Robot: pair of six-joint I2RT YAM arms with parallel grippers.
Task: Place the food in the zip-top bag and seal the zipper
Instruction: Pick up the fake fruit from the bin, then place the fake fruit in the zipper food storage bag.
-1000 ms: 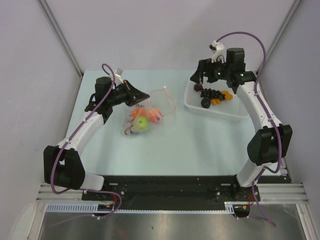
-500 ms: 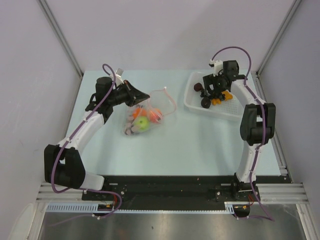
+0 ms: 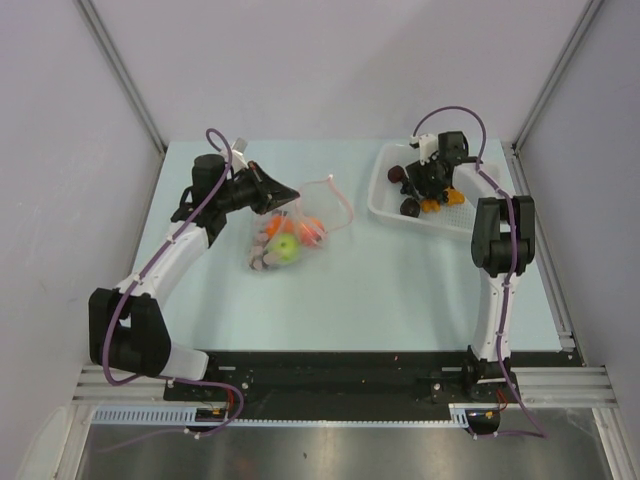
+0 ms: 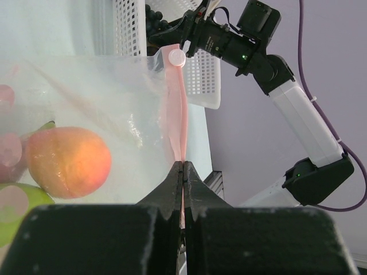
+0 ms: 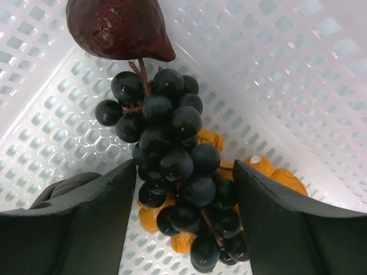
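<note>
On the pale table [image 3: 400,290], the white perforated plastic basket [image 3: 385,205] sits far right and the clear crinkly zip-top bag [image 3: 285,240] centre-left. The right gripper [image 5: 182,172] has dropped in, open astride the dark grape cluster [image 5: 172,143], likely the next pick; the left gripper [image 4: 182,172] pinches the bag's pink-red zipper [image 4: 178,114].

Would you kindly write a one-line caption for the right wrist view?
The right gripper straddles a dark grape cluster inside the white basket.
</note>
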